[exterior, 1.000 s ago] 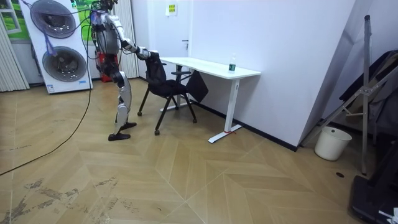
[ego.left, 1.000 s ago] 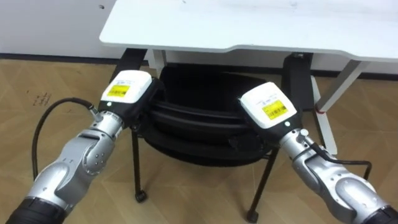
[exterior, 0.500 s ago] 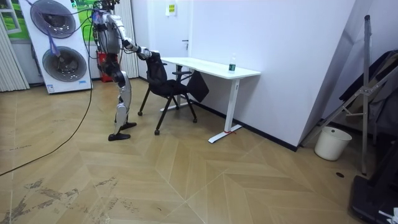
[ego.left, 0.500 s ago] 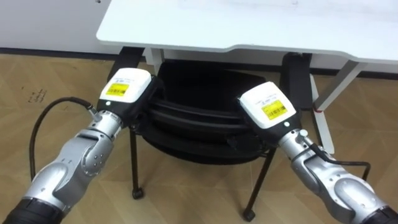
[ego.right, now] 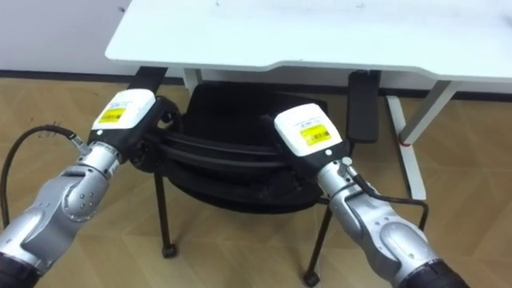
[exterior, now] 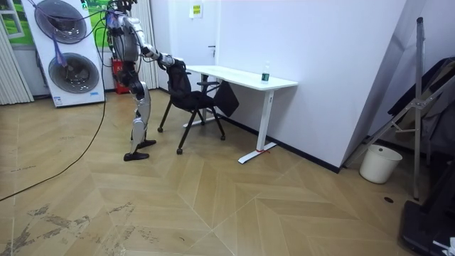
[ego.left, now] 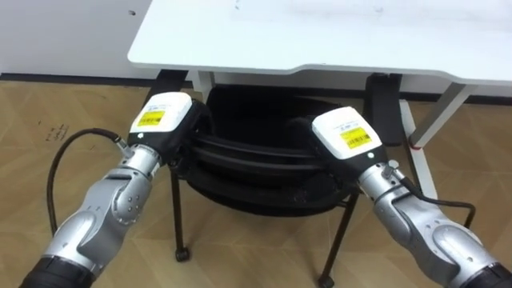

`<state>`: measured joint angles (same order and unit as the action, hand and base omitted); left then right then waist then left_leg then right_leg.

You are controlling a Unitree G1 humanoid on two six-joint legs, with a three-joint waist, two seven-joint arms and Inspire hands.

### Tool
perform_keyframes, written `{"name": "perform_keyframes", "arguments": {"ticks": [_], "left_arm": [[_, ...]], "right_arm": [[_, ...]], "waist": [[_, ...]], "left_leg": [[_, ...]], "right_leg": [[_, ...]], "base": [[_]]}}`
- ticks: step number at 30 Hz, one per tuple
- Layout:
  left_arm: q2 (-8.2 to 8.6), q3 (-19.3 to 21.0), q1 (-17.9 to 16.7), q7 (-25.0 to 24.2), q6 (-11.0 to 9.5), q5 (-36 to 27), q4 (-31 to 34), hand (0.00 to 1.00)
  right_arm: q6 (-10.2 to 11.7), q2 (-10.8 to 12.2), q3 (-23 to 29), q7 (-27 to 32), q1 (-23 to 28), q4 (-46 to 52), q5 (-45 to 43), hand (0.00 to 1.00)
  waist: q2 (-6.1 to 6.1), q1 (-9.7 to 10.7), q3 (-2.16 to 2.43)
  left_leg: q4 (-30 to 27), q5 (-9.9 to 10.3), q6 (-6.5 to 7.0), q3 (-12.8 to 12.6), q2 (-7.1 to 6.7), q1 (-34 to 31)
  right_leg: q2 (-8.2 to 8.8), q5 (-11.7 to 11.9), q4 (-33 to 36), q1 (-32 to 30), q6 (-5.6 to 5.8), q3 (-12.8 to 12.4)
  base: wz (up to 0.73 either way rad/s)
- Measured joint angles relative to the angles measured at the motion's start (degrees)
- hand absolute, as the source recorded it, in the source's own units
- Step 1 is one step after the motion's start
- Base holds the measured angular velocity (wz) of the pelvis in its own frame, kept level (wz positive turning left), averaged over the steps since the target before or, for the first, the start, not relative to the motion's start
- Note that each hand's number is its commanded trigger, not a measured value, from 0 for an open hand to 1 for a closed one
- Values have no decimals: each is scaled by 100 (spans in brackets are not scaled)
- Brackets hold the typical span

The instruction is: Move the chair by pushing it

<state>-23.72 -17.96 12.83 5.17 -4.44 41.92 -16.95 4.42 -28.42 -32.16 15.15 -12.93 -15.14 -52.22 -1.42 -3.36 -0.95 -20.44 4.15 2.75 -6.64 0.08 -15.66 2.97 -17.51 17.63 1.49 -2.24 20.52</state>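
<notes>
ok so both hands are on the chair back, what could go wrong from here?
1. The chair has its right armrest right at the white desk edge. Clearance can't be judged, so it may catch underneath.
2. The chair rolls on casters. Uneven force from the left hand and right hand could swing it into the desk leg.
3. A bump might tip the small bottle on the desk.
</notes>
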Motion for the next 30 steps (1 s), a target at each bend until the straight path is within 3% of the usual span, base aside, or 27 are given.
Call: {"name": "perform_keyframes", "arguments": {"ticks": [9, 12, 18, 22, 25, 27, 30], "left_arm": [[295, 44, -57, 78, 164, 28, 13, 0], [314, 53, -33, 78, 200, 52, 58, 0], [258, 260, 304, 52, 214, 731, 232, 0], [158, 273, 637, 26, 232, 955, 301, 0], [157, 318, 748, 21, 92, 1031, 313, 0], [144, 623, 833, 39, -82, 993, 521, 0], [-1, 1204, 1326, 642, -111, 563, 749, 0]], "right_arm": [[51, 24, 42, -79, 66, 13, 53, 0], [56, 101, 137, -175, 63, 12, 35, 0], [252, 92, 718, -350, -50, 71, -203, 0], [427, -223, 1015, -442, -298, 431, -473, 0], [606, -478, 1318, -454, -300, 432, -847, 0], [687, -594, 1466, -476, -300, 431, -960, 0], [748, -625, 1820, -506, -303, 489, -773, 0]], "waist": [[0, -9, 1], [-3, -3, -1], [-4, 4, 0], [-32, 12, -17], [-38, -18, -15], [-77, -16, -35], [-157, 12, -74]], "left_leg": [[87, -13, -13, 29, -82, 158], [100, -25, -21, 37, -81, 156], [120, -75, -9, 64, -81, 133], [352, -224, 17, 82, -107, 137], [486, -277, 59, 131, -187, 180], [574, -285, 72, 119, -204, 298], [752, -303, 99, 118, -279, 543]], "right_leg": [[3, 6, -92, 174, 11, 11], [1, 6, -96, 154, 11, 9], [-23, 55, -134, 157, 3, 33], [-62, 205, -345, 151, 24, 33], [-57, 278, -418, 199, 67, 79], [-20, 301, -509, 305, 103, 86], [32, 322, -606, 506, 142, 86]], "base": [[1], [0], [2], [1], [9], [3], [-5]]}}
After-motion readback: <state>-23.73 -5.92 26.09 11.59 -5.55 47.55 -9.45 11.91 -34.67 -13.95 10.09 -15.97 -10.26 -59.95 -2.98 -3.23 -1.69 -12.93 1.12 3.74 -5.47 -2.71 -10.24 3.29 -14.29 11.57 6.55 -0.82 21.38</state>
